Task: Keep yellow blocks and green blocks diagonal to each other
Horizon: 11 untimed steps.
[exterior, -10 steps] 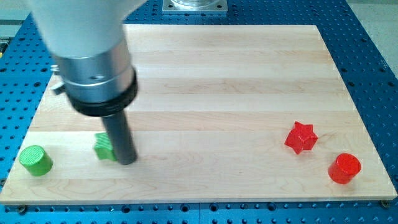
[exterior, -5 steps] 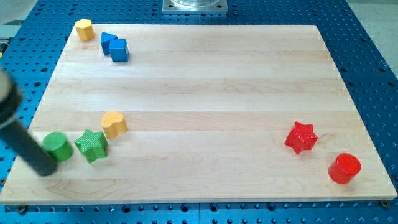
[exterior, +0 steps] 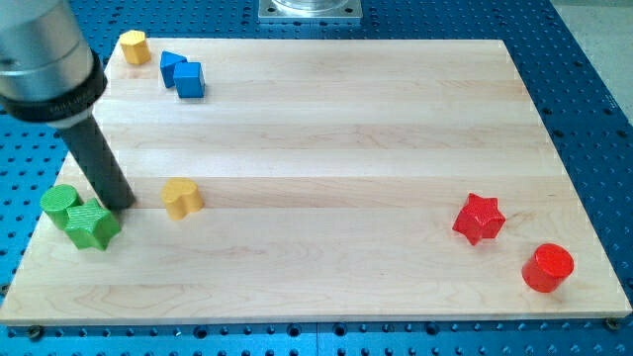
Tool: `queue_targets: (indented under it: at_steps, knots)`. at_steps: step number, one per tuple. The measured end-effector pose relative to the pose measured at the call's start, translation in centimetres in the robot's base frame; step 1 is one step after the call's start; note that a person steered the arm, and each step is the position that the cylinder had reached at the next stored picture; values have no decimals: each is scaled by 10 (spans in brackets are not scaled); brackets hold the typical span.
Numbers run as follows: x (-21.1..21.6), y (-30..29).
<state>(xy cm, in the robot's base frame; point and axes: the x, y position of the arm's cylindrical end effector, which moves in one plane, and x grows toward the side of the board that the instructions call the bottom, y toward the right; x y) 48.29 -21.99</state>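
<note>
A green cylinder [exterior: 59, 204] and a green star [exterior: 93, 225] sit touching near the board's left edge. A yellow heart-shaped block [exterior: 181, 197] lies to their right, apart from them. A second yellow block [exterior: 134, 45] stands at the top left corner. My tip [exterior: 122, 203] rests on the board just above and to the right of the green star, between it and the yellow heart. The arm's grey body fills the top left of the view.
Two blue blocks [exterior: 181, 73] sit together near the top left, right of the yellow block. A red star [exterior: 479, 218] and a red cylinder [exterior: 547, 267] lie at the lower right. The wooden board [exterior: 326, 129] ends close to the green blocks on the left.
My tip moved from the lower left of the green cylinder to the upper right of the green star. Both green blocks shifted left and now touch.
</note>
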Motion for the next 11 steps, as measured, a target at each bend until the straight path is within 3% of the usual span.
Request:
queue_targets:
  at_steps: [2, 3, 4, 5, 6, 7, 8, 9, 10, 11]
  knots:
    - [38, 115]
    - [-26, 125]
    - [-60, 14]
    - [-128, -77]
    - [-156, -85]
    - [-227, -83]
    - [-257, -84]
    - [-279, -34]
    - [-292, -40]
    - [-288, 14]
